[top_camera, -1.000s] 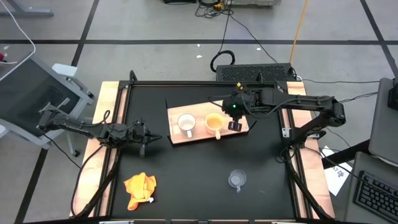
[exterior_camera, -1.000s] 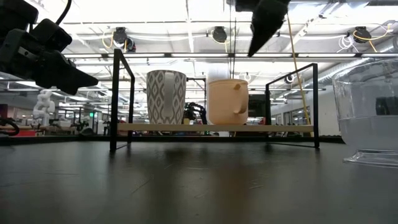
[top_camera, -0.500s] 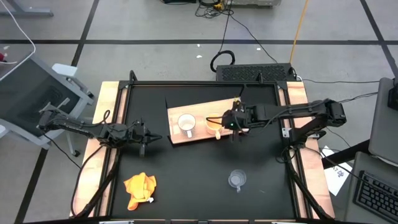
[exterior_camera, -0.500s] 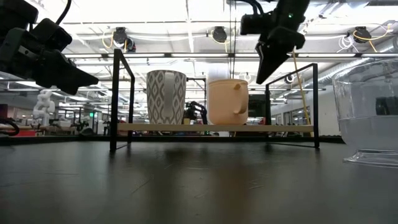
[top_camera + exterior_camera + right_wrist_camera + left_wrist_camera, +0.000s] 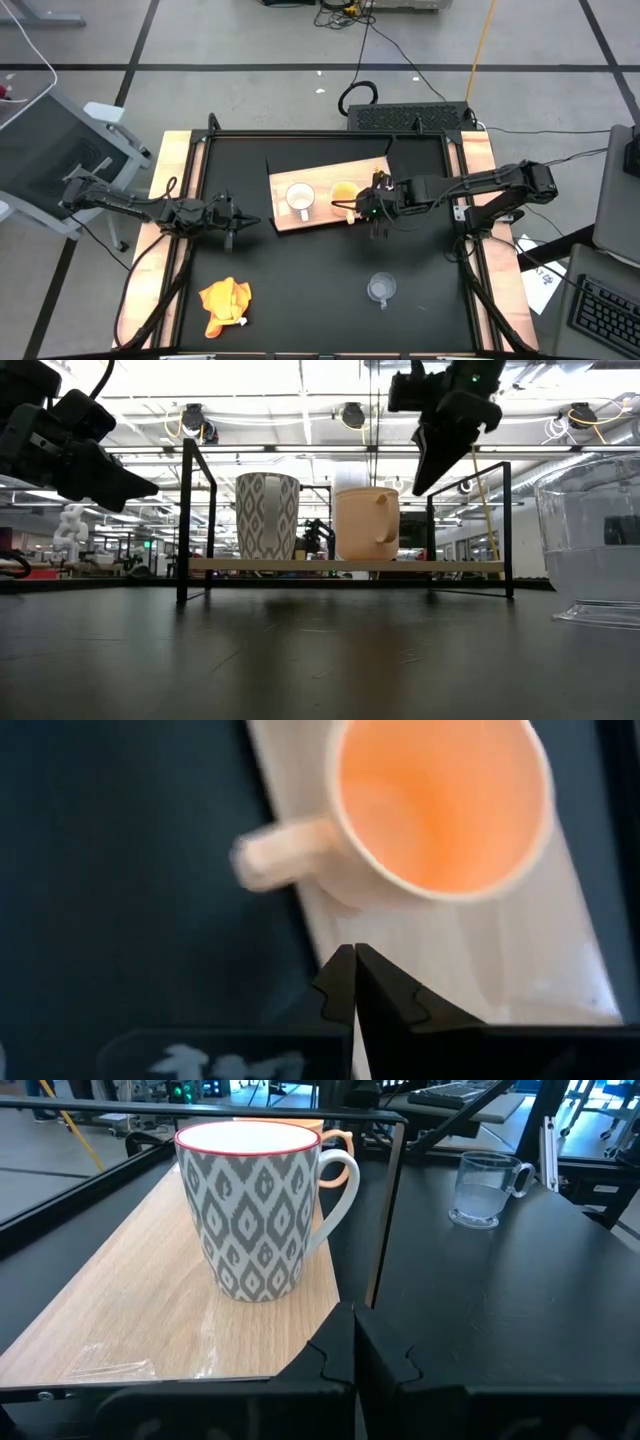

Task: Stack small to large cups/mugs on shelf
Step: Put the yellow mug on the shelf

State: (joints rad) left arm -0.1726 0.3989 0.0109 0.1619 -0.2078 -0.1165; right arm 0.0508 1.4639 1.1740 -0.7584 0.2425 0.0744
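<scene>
The shelf (image 5: 378, 168) is a light wooden board on a black frame, raised a little off the black table. On it stand a white patterned cup (image 5: 300, 198) (image 5: 260, 1210) and a yellow-orange cup (image 5: 345, 194) (image 5: 440, 800), both upright. A clear glass cup (image 5: 380, 288) (image 5: 485, 1185) stands on the table toward the near edge. My right gripper (image 5: 374, 222) (image 5: 355, 965) is shut and empty; it hangs slanting down just off the orange cup's near right side, by the shelf's near edge. My left gripper (image 5: 248, 218) (image 5: 355, 1335) waits shut, left of the shelf.
An orange-yellow cloth (image 5: 225, 303) lies crumpled at the table's near left. The shelf's black frame posts (image 5: 186, 520) (image 5: 508, 525) rise at its corners. Wooden rails (image 5: 170, 200) border the table's left and right sides.
My right gripper has come down and toward the table's near edge, from above the shelf's far right part to beside the orange cup's near right side. The cups have stayed where they were.
</scene>
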